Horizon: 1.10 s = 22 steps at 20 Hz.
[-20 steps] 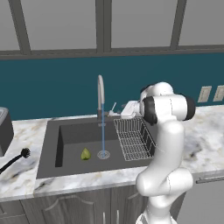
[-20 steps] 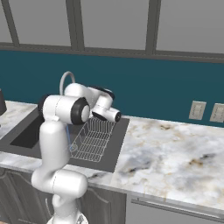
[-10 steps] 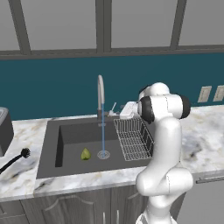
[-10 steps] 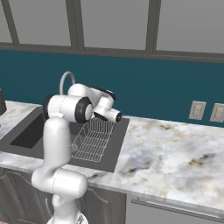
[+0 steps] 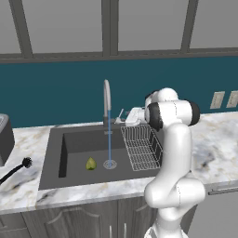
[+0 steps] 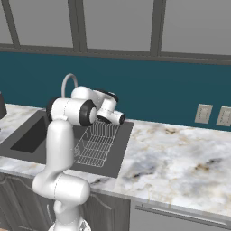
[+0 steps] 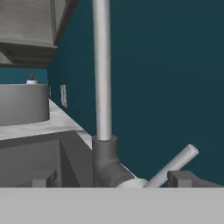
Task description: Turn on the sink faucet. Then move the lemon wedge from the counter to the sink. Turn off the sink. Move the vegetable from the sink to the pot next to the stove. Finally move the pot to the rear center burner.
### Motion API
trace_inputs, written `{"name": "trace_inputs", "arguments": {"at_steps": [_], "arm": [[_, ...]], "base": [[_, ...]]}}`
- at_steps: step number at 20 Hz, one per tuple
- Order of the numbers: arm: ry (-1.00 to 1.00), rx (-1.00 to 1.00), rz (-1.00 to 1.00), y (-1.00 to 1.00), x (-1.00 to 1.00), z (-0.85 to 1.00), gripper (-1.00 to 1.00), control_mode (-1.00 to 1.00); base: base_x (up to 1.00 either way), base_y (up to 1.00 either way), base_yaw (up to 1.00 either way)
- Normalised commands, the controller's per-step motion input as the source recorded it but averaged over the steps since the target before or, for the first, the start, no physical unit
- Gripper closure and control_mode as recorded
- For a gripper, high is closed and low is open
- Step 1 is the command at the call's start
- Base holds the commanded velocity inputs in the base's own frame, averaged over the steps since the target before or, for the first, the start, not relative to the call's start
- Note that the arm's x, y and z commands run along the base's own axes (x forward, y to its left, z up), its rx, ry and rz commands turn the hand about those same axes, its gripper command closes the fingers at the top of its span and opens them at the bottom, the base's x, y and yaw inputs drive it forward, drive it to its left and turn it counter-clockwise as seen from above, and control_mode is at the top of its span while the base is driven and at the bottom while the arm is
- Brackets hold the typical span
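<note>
Veined marble counter (image 5: 218, 153) — slim metal sink faucet (image 5: 107, 100) streaming.

A black dish brush (image 5: 18, 168) lies at the left, its round head pointing toward the basin. Behind it sits a dark grey appliance (image 5: 5, 138), cut off by the edge. White wall outlets (image 6: 203, 113) dot the teal backsplash (image 5: 56, 93) under grey cabinets (image 6: 117, 22)

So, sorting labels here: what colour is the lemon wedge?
Yellow-green; the lemon wedge shows best in the left base view.
</note>
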Motion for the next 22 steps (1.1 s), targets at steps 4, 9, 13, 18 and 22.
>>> {"name": "trace_inputs", "arguments": {"at_steps": [4, 9, 13, 18, 22], "arm": [[0.01, 0.0, 0.06, 0.14, 0.14, 0.0, -1.0, -1.0], [0.0, 0.0, 0.06, 0.1, 0.15, 0.0, -1.0, -1.0], [0.0, 0.0, 0.06, 0.1, 0.12, 0.0, -1.0, -1.0], [0.0, 0.0, 0.02, 0.04, 0.02, -0.01, -1.0, -1.0], [0.0, 0.0, 0.0, 0.0, 0.0, 0.0, -1.0, -1.0]], "base": [[0.0, 0.0, 0.0], [0.0, 0.0, 0.0], [0.0, 0.0, 0.0], [0.0, 0.0, 0.0], [0.0, 0.0, 0.0]]}}
